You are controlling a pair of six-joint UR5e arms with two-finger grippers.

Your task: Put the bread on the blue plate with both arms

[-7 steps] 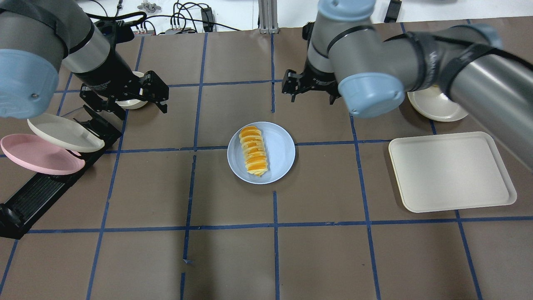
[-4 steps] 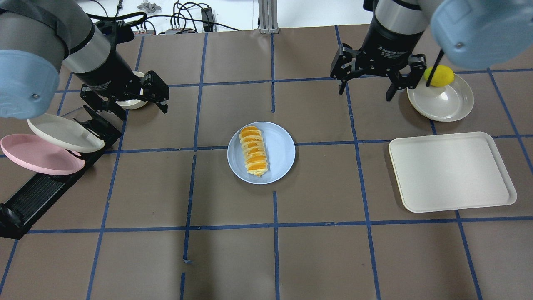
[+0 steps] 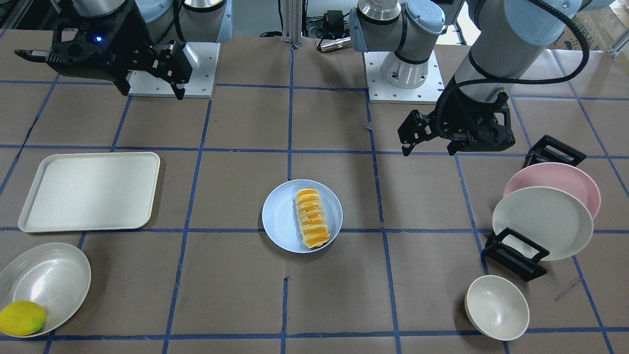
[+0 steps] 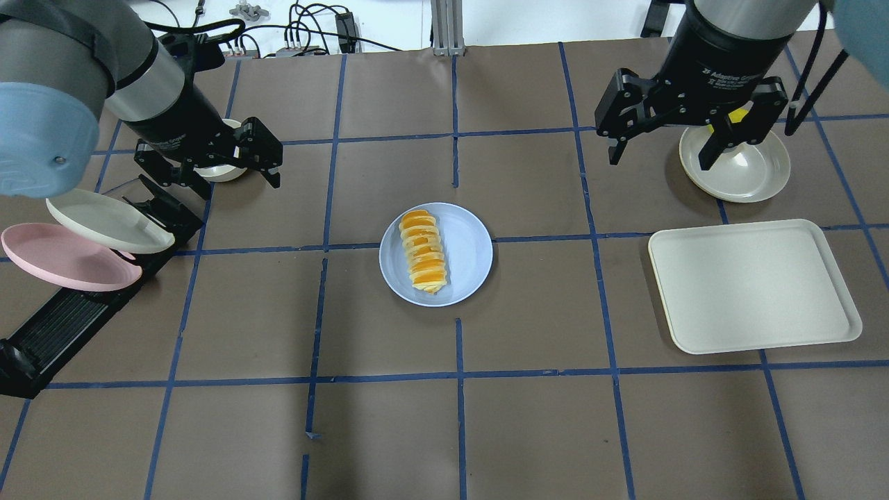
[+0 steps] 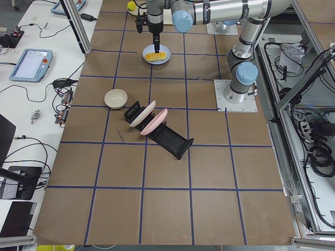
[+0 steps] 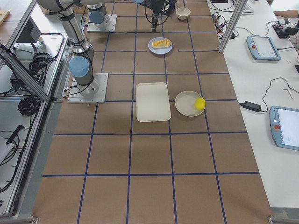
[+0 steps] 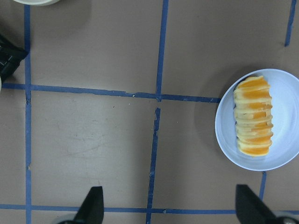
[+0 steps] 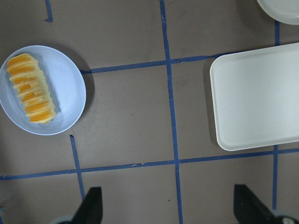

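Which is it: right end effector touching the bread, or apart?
Apart. The overhead view shows the open right end effector up near the cream plate, far from the bread, which lies on the blue plate.

A robotics lab: teach pendants [image 6: 264, 47], aluminium framing [image 5: 75, 26], cable bundles [image 5: 316, 149], tape-gridded table [image 4: 389, 430].

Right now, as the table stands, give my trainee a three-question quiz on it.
1. True or false: the bread lies on the blue plate.
2. The left gripper and the right gripper are: A open and empty, B shut on the bread, C shut on the plate.
3. What holds the lemon?
Key: 1 true. 2 A. 3 the cream plate beside the tray.
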